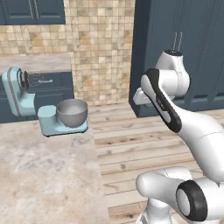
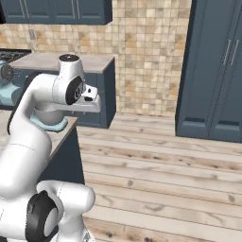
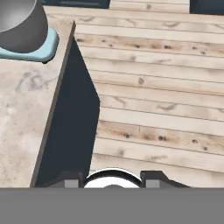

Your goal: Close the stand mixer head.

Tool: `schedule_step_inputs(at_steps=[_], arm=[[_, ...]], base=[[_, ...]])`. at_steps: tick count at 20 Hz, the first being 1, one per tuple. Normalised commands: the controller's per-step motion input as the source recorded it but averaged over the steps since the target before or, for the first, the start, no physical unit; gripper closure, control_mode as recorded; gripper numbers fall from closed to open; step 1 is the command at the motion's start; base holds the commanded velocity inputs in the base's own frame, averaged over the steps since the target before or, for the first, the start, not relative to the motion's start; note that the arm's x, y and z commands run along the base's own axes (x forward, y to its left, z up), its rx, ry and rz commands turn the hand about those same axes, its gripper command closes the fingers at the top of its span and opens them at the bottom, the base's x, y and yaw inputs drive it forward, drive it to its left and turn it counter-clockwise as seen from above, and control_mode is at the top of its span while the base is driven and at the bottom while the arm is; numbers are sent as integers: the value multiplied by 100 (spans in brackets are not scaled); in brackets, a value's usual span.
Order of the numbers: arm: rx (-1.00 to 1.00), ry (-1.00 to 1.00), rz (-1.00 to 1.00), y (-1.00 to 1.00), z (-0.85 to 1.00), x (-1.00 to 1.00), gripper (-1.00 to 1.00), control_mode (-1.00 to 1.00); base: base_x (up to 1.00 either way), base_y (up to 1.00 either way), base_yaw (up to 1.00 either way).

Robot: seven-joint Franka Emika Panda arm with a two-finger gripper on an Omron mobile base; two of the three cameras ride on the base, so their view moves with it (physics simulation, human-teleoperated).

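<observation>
a light-blue stand mixer sits near the corner of a pale stone counter (image 1: pixel 48 175) in a simulated kitchen, its head (image 1: pixel 16 91) tipped up and back on the hinge, well clear of the grey steel bowl (image 1: pixel 71 112) that rests on the flat blue base (image 1: pixel 50 124). the front of the raised head, with its dark fitting, faces out toward the room from the left base view. the white robot arm rises beside the counter, over the wooden plank floor (image 1: pixel 144 144), and bends back at the elbow in front of the tall dark-blue cabinets (image 1: pixel 201 52). its wrist hangs out over the floor, well apart from the mixer. in the hand view the camera looks down past the counter's dark end panel (image 3: pixel 72 131) to the planks, with the bowl and an edge of the blue base at the upper left. whether the claw's fingers are apart or together cannot be told, since only their stubs show at the bottom of that view.
</observation>
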Motion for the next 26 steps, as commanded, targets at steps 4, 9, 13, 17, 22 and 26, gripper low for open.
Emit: schedule_step_inputs(at_steps=[4, 9, 13, 17, 22, 26], arm=[[0, 0, 0, -3, 0, -31, -100, -100], [14, 0, -2, -44, 0, -100, -100, -100], [15, 0, 0, -80, 0, -100, -100, -100], [4, 0, 0, -70, 0, -100, -100, -100], [0, 0, 0, -8, 0, -25, -100, -100], [0, 0, 0, 0, 0, 0, -100, 100]], base=[[0, 0, 0], [0, 0, 0], [0, 0, 0], [0, 0, 0], [0, 0, 0], [19, -2, -1]])
